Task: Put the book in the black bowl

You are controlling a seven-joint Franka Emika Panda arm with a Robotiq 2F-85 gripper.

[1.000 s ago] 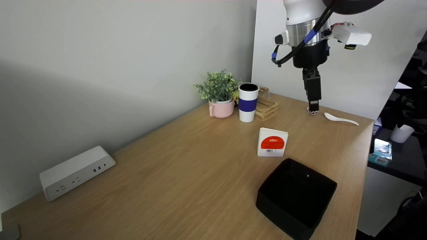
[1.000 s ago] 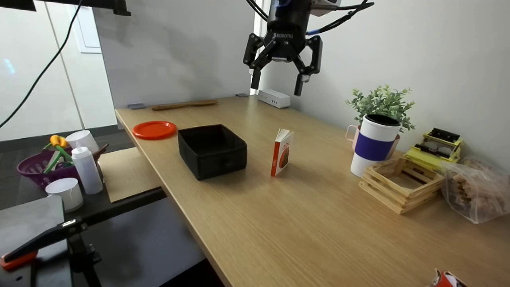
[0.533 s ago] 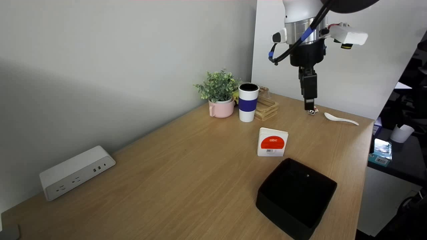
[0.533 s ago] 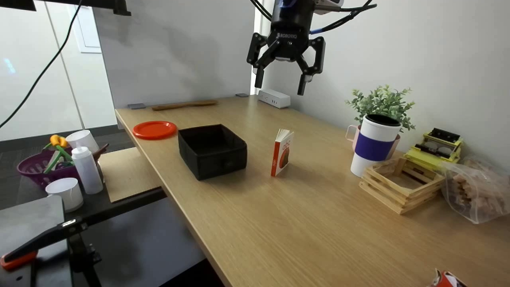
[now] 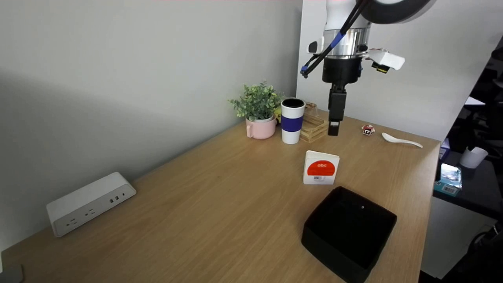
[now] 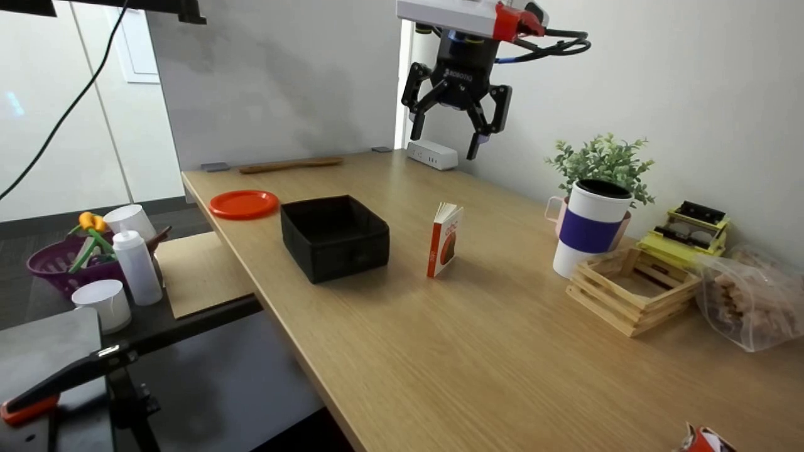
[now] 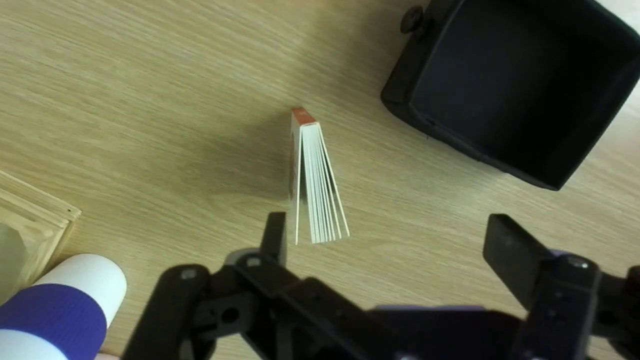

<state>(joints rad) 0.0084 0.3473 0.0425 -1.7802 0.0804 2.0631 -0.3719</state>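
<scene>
One square white book (image 5: 321, 168), lettered "abc" on red-orange, stood upright on the wood-grain table (image 5: 204, 224); one matte-black squarish bowl (image 5: 347, 234), near its five o'clock in an exterior view; one black "ROBOTIQ" gripper (image 6: 445, 139) above, jaws parted wide.

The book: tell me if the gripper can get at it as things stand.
Probably yes: the gripper hangs open above the table, and nothing visible lies between it and the book, which stands upright, apart from the black bowl.
</scene>
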